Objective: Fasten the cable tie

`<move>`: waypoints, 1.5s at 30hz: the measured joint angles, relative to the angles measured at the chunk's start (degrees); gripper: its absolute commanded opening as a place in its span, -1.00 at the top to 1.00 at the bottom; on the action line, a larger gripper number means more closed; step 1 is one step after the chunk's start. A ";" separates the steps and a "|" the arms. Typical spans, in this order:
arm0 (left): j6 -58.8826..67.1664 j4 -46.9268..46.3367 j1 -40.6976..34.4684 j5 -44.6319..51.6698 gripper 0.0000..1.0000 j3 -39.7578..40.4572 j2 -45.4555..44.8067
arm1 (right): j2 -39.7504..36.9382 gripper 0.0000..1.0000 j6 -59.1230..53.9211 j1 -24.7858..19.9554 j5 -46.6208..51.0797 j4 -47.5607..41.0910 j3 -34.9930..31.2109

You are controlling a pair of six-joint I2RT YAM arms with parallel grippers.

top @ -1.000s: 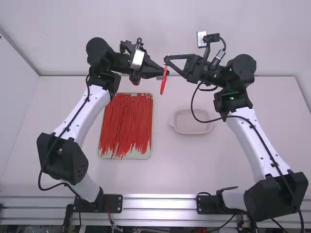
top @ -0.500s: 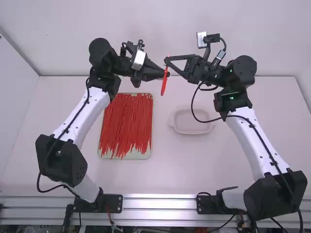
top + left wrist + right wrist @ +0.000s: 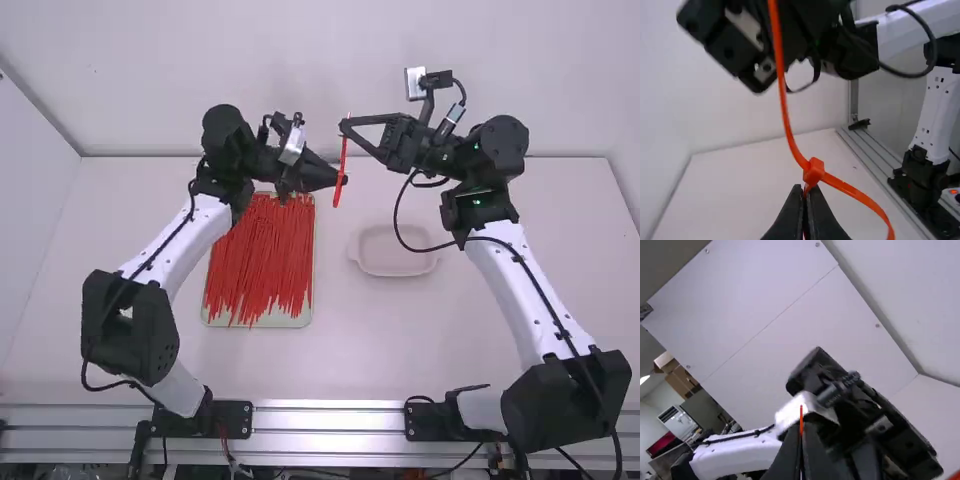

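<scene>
A red cable tie (image 3: 341, 168) hangs upright in the air above the table's far middle, held between both grippers. My left gripper (image 3: 335, 181) is shut on it just below its square head (image 3: 813, 172). From the head the strap (image 3: 784, 100) runs up to my right gripper (image 3: 344, 125), which is shut on the upper end. The other part of the tie (image 3: 865, 201) curves away from the head to the side. In the right wrist view the thin red strap (image 3: 800, 421) stands between my right gripper's (image 3: 801, 436) shut fingers, with the left arm's wrist (image 3: 840, 390) close behind.
A tray (image 3: 305, 318) full of loose red cable ties (image 3: 260, 255) lies on the table below the left arm. A shallow white dish (image 3: 393, 251) sits to its right, under the right arm. A white wall stands behind the table.
My left gripper has moved down with the tie's head, so the strap now hangs straighter and lower from the right gripper. The right arm has barely moved.
</scene>
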 measured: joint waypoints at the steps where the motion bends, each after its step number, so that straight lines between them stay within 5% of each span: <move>1: 0.00 0.00 0.00 0.02 0.97 -0.81 0.00 | 0.00 1.00 0.09 -0.04 -0.04 0.02 0.00; 16: -0.81 0.87 0.04 0.42 0.96 -15.52 -0.42 | 0.11 1.00 0.87 -2.38 -3.10 -0.28 -0.96; 21: -5.51 9.35 0.04 0.24 0.96 -16.72 -0.39 | 0.37 1.00 0.35 -2.97 -3.21 0.20 -0.96; 23: -8.96 16.11 0.04 0.20 0.96 -17.35 -0.33 | 0.35 0.68 -0.87 -4.09 -3.15 -0.48 -0.87; 25: -14.21 26.18 0.04 0.24 0.96 -18.10 0.17 | 0.20 0.01 -2.67 -5.97 -3.15 -4.63 -0.15; 28: -23.04 39.50 0.04 -0.92 0.96 -18.49 0.68 | -0.02 -0.43 -6.47 -8.44 -3.98 -11.65 0.33; 29: -25.59 42.77 0.04 -1.36 0.97 -18.51 0.72 | -0.04 -0.96 -7.58 -8.98 -4.55 -13.57 0.33; 35: -42.16 55.10 0.92 -2.32 0.96 -17.16 0.72 | -0.13 -0.96 -19.58 -8.92 -6.80 -28.09 0.46; 45: -45.88 44.65 1.99 -2.21 0.96 -9.53 0.74 | -0.13 -0.96 -29.40 -2.49 -7.43 -31.39 0.46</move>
